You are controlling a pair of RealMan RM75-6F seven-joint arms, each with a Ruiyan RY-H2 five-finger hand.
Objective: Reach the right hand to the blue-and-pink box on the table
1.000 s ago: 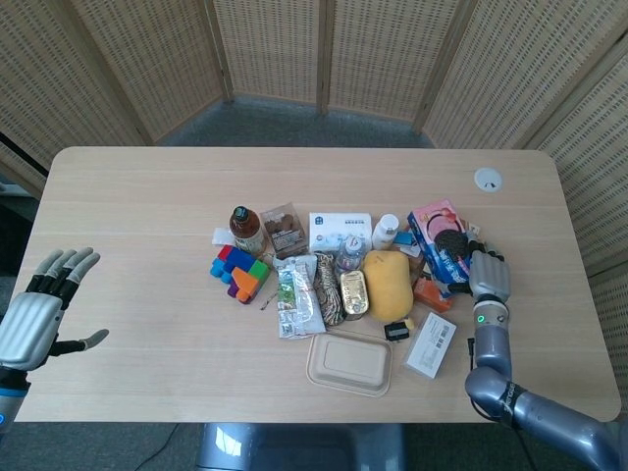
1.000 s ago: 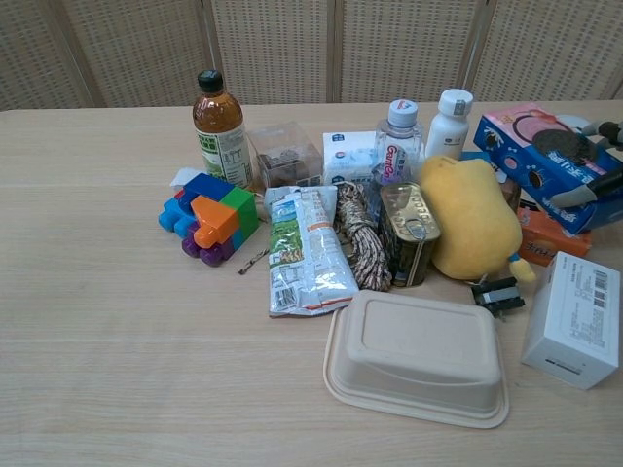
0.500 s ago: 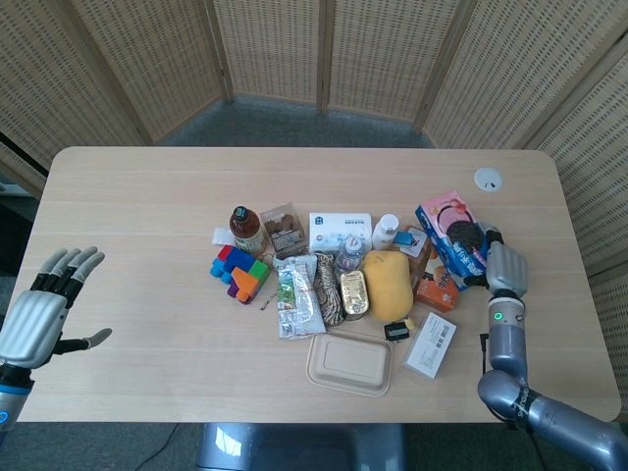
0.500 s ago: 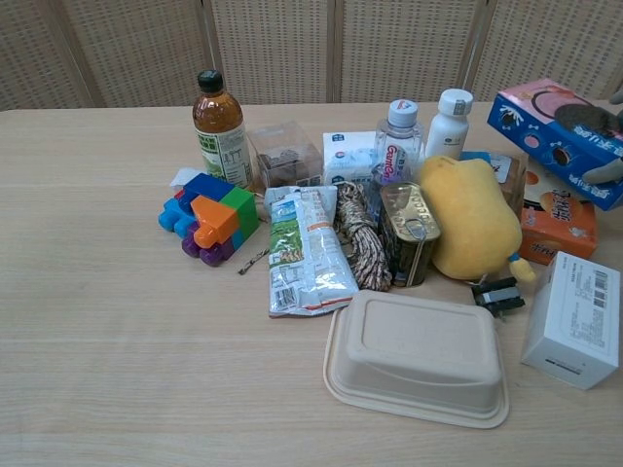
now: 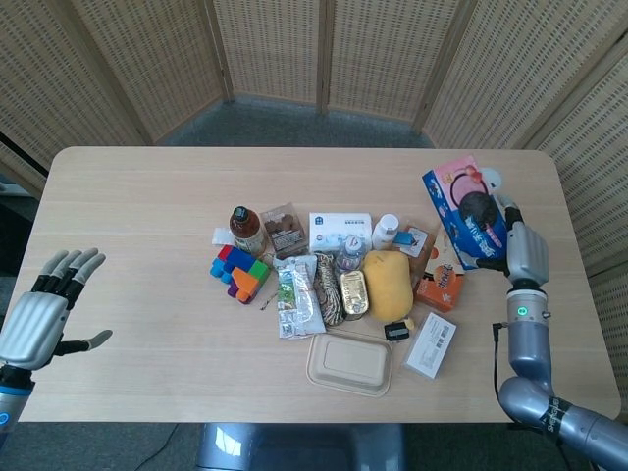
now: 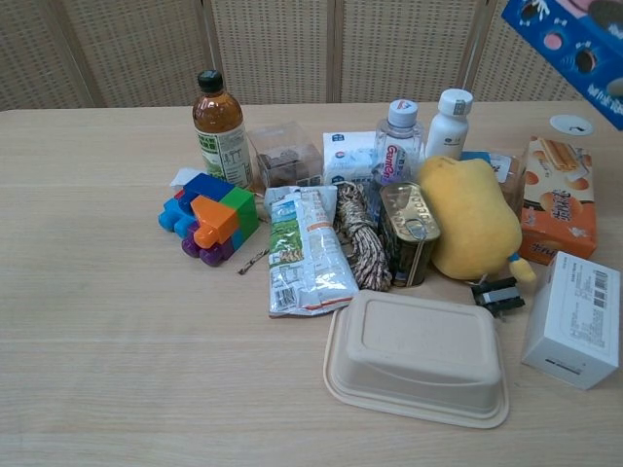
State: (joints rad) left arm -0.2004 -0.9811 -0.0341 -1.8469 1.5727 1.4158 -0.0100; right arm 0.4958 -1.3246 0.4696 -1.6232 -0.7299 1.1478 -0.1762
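Observation:
The blue-and-pink box (image 5: 459, 210) is off the table, raised and tilted above the right side of the clutter. My right hand (image 5: 526, 257) grips it from the right, its forearm rising from the table's near right corner. In the chest view the box (image 6: 568, 41) shows at the top right corner, well above the other items, with only a sliver of the hand at the frame edge. My left hand (image 5: 41, 312) hovers over the table's left end, holding nothing, with its fingers spread.
An orange snack box (image 5: 441, 285) and a white labelled box (image 5: 432, 343) lie below the raised box. A yellow sponge (image 5: 386, 285), a tin, bottles, toy blocks (image 5: 239, 272) and a beige clamshell container (image 5: 349, 362) crowd the table's middle. A white disc (image 6: 570, 125) lies at the far right.
The right hand has lifted the blue-and-pink box off the table, up and toward the far right, uncovering the orange snack box. The left hand has stayed put.

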